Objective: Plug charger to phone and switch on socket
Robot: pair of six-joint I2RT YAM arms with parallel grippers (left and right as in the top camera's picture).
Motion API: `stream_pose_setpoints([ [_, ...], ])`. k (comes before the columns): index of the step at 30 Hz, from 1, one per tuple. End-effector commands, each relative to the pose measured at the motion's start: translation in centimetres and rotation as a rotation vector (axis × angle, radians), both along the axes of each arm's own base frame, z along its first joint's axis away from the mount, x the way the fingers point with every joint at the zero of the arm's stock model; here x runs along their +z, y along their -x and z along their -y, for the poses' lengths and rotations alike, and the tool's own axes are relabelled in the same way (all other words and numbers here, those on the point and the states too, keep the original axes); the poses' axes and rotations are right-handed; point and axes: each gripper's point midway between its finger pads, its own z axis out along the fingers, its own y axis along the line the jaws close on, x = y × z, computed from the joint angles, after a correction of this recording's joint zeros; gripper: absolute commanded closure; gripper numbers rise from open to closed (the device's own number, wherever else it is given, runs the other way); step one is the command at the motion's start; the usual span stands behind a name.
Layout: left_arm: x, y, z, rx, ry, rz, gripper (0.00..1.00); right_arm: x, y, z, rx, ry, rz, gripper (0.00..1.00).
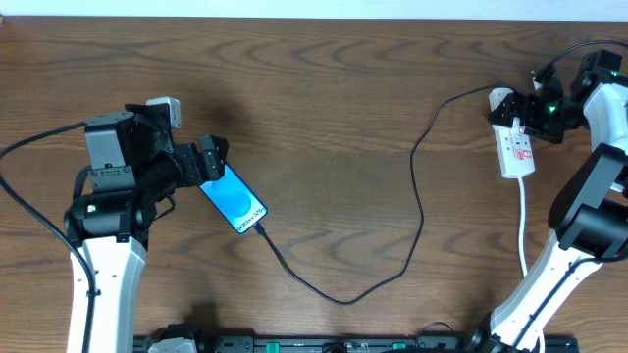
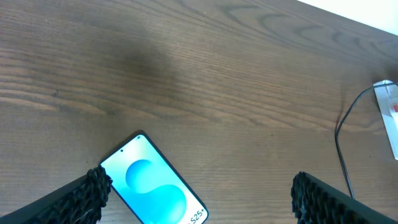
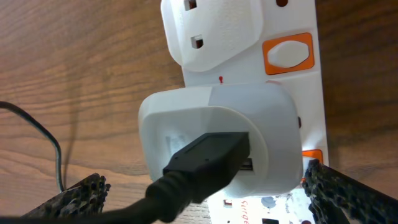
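Right gripper (image 3: pixel 205 180) hangs over the socket (image 3: pixel 298 18), fingers (image 3: pixel 74 199) spread wide on either side of a white adapter (image 3: pixel 249 118) and holding nothing. The adapter sits in the socket, and the black connector (image 3: pixel 205 155) of the cable (image 1: pixel 417 211) is pushed into its face. An orange switch (image 3: pixel 289 53) lies on the socket's edge beside the adapter. A second one shows at the edge of the wrist view beside one finger, and I cannot tell whether either is on. A white plug (image 3: pixel 211 31) fills the next outlet.

The socket lies at the right end of the table (image 1: pixel 324 98). From it the cable loops down toward the near edge and back up to the lower end of the phone (image 1: pixel 235 201). Its tip meets the phone there, but it is too small to tell whether it is seated. The phone lies flat on a diagonal at the left, screen up and lit.

Left gripper (image 1: pixel 211 159) is at the phone's upper end, wide open and holding nothing. In the wrist view the phone's top lies between the fingers, close against one of them.
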Motion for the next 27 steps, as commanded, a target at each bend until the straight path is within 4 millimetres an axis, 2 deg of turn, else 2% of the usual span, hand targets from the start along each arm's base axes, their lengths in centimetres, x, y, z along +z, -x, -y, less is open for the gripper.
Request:
stream_pose_setpoints([
  [1, 0.0, 0.0, 0.0, -0.011, -0.015, 0.002, 0.05, -2.4, 0.1, -2.3, 0.018, -0.088, -0.045, 0.01],
  [7, -0.2, 0.3, 0.0, -0.011, -0.014, -0.012, 0.05, -2.3, 0.0, -2.5, 0.02, -0.095, -0.044, 0.01],
  [20, -0.2, 0.3, 0.0, -0.01, -0.014, -0.012, 0.05, -0.7, -0.7, -4.7, 0.04, -0.246, 0.018, 0.01],
  [27, -0.2, 0.3, 0.0, -0.011, -0.014, -0.012, 0.05, -0.7, -0.2, -5.0, 0.038, -0.26, -0.003, 0.01],
])
